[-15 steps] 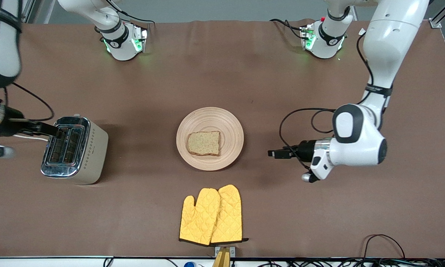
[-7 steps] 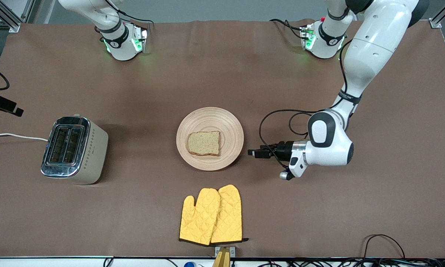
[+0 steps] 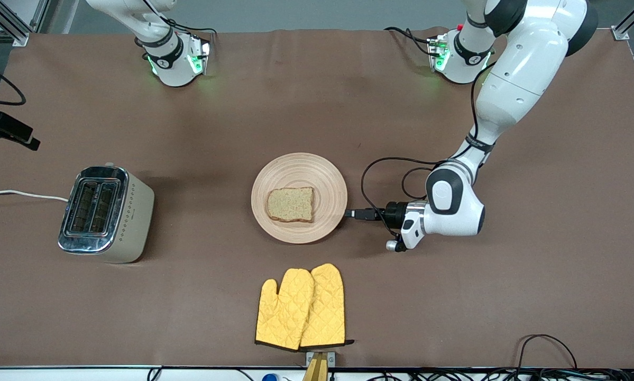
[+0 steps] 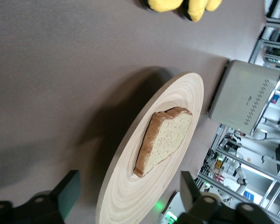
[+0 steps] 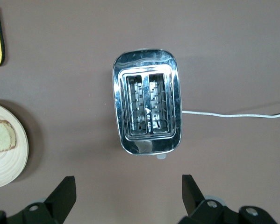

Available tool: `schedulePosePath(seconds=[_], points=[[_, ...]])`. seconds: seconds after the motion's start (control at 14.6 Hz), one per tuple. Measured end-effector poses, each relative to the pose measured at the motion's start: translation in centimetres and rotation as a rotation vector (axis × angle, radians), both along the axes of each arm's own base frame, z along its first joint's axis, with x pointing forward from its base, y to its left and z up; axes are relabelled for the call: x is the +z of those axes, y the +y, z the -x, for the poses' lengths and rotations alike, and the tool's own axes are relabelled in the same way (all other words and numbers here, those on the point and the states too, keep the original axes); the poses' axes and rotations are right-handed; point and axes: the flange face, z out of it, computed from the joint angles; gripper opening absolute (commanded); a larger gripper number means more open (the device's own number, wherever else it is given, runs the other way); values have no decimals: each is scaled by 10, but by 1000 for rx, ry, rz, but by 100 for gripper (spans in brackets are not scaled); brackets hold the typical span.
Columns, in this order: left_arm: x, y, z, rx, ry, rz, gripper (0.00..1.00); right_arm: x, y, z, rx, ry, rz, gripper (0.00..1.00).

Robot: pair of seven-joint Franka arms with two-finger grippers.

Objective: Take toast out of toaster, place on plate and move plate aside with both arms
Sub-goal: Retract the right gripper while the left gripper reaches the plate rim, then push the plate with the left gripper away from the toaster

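Note:
The plate (image 3: 306, 169) lies mid-table with the toast (image 3: 291, 204) flat on it. My left gripper (image 3: 349, 214) is low at the plate's rim on the side toward the left arm's end. In the left wrist view it (image 4: 128, 191) is open, with the plate (image 4: 186, 93) rim between its fingers and the toast (image 4: 168, 137) just ahead. My right gripper (image 3: 28, 142) is up in the air at the right arm's end. In the right wrist view it (image 5: 128, 189) is open and empty above the toaster (image 5: 147, 101).
The toaster (image 3: 105, 213) stands at the right arm's end with its white cord running off the table edge. Yellow oven mitts (image 3: 302, 307) lie nearer to the front camera than the plate. The plate (image 5: 4, 158) and toast (image 5: 0, 135) show in the right wrist view.
My left gripper has moved across the table to the plate's rim. My right gripper has come away from the toaster's slots and risen.

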Motion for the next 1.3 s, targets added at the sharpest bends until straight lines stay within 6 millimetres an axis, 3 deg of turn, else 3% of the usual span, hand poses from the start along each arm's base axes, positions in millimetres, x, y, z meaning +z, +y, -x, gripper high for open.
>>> schedulePosePath(seconds=[0.41,0.69,0.96,1.17,1.3], points=[[-22,-3,20,-69,-145,95,59,11,6,7,11,3,-2,100],[-37,-5,31,-99,-209,135,39,11,6,7,10,2,0,100],[-45,-12,38,-125,-226,151,31,15,5,3,10,-33,4,100],[-47,-14,40,-128,-223,154,11,15,5,3,10,-36,4,100],[-47,-14,40,-129,-224,155,4,15,5,3,10,-37,4,100]])
